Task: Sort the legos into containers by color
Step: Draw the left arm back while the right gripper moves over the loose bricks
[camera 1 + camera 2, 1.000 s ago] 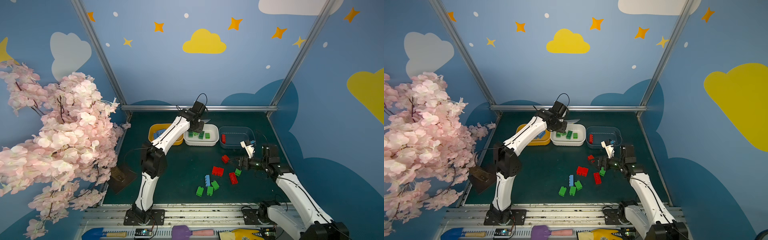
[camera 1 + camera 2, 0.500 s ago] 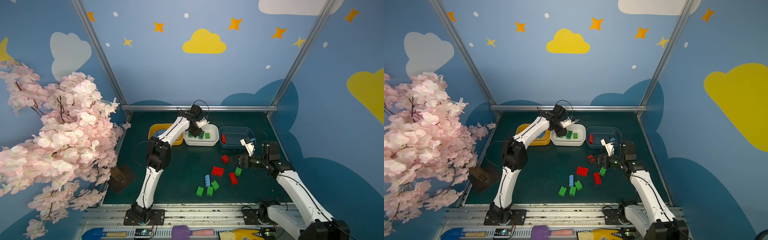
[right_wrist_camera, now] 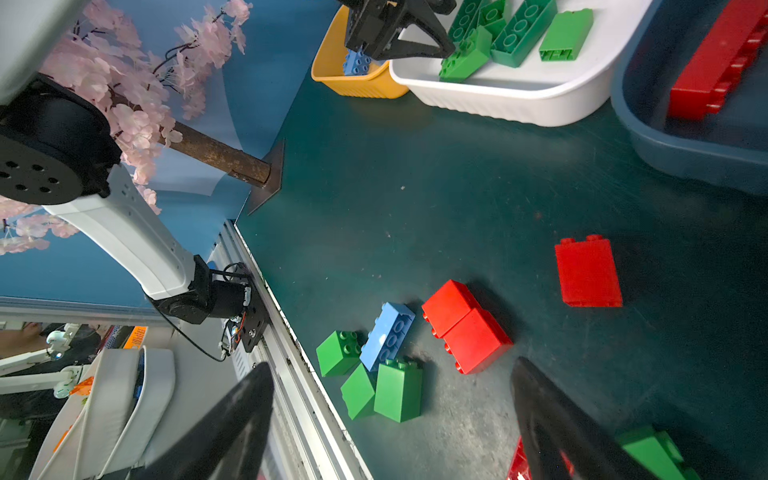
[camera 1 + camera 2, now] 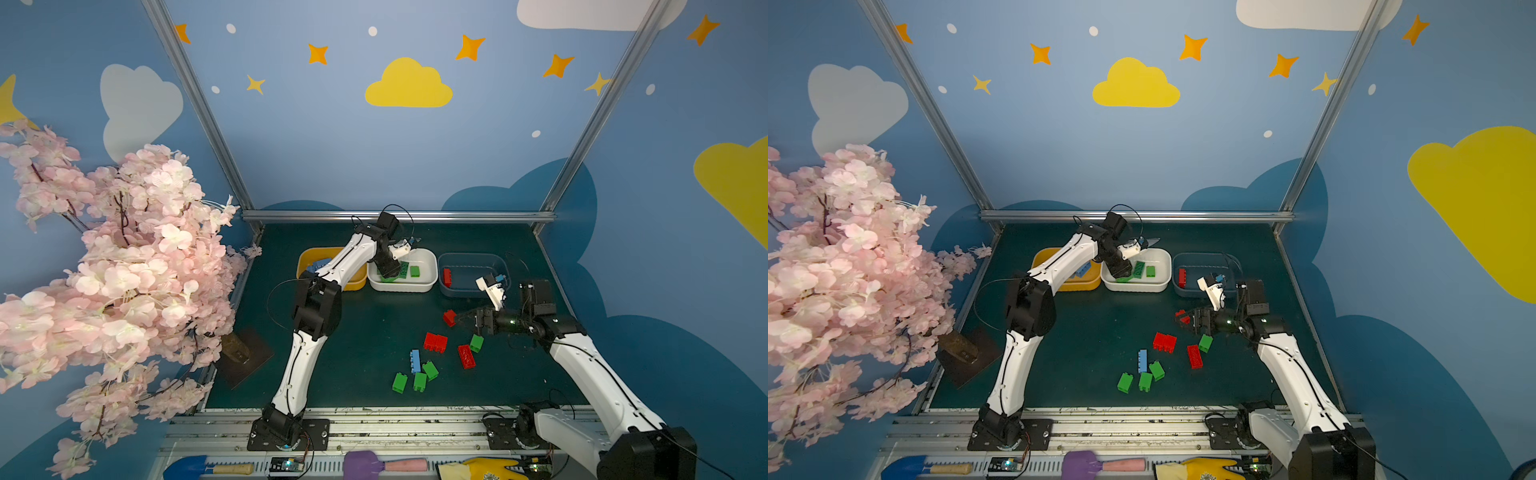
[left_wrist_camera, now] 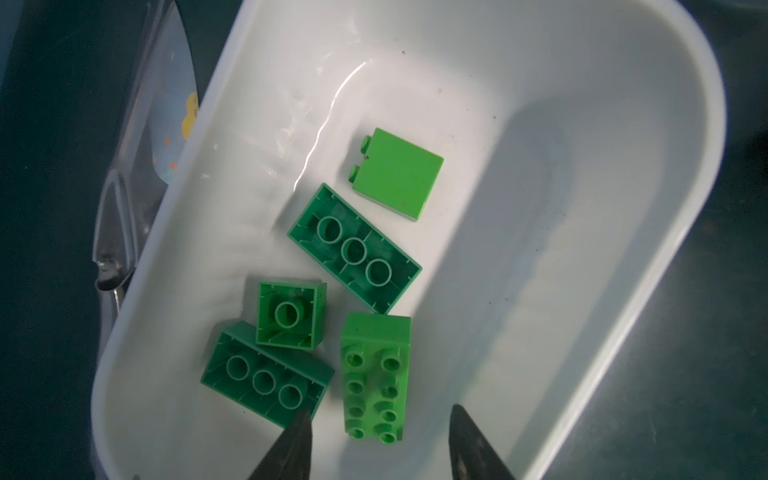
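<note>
Now green drop-off: left tool (image 5: 380, 409) released above white tub (image 5: 540, 208), green lego (image 5: 376, 374) lying inside it; right tool (image 3: 392, 363) spread empty, well apart from tub; next likely: descend, clench on red lego (image 3: 588, 272)

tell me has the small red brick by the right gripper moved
No. The small red brick keeps its spot in front of the blue-grey tub.
</note>
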### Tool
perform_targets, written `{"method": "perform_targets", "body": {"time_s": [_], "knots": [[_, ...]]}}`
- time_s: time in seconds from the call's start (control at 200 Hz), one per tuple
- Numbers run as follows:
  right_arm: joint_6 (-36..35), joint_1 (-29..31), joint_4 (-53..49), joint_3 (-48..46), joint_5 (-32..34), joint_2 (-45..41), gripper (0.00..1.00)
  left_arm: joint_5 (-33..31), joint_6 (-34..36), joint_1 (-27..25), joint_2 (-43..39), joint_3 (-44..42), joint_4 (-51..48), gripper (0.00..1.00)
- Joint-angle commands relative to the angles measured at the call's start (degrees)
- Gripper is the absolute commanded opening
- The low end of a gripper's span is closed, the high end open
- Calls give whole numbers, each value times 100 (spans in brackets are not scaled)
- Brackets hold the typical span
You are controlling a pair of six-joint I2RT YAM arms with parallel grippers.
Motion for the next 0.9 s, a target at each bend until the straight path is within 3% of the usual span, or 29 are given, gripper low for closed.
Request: {"method": "perform_targets", "body": {"time_s": [0.0, 0.31, 0.365, 0.621, 0.781, 0.891], "knots": [[-104, 120, -27, 166, -112, 45, 88, 163, -129, 9, -259, 62, -327, 64], [5, 557, 23, 145, 39, 11, 88, 100, -1169, 29, -1485, -728, -527, 84], [35, 695, 65, 118, 114, 9, 88, 165, -1399, 31, -1807, -1042, -554, 99], [505, 1643, 444, -73, 733, 127, 87, 852, -2461, 54, -3521, -3030, -188, 100], [1275, 2545, 631, -70, 1835, 426, 85, 1631, -3187, 71, -4380, -4195, 122, 100], [1813, 3258, 583, 20, 2869, 725, 85, 1822, -3615, 130, -4942, -4991, 374, 100]]}}
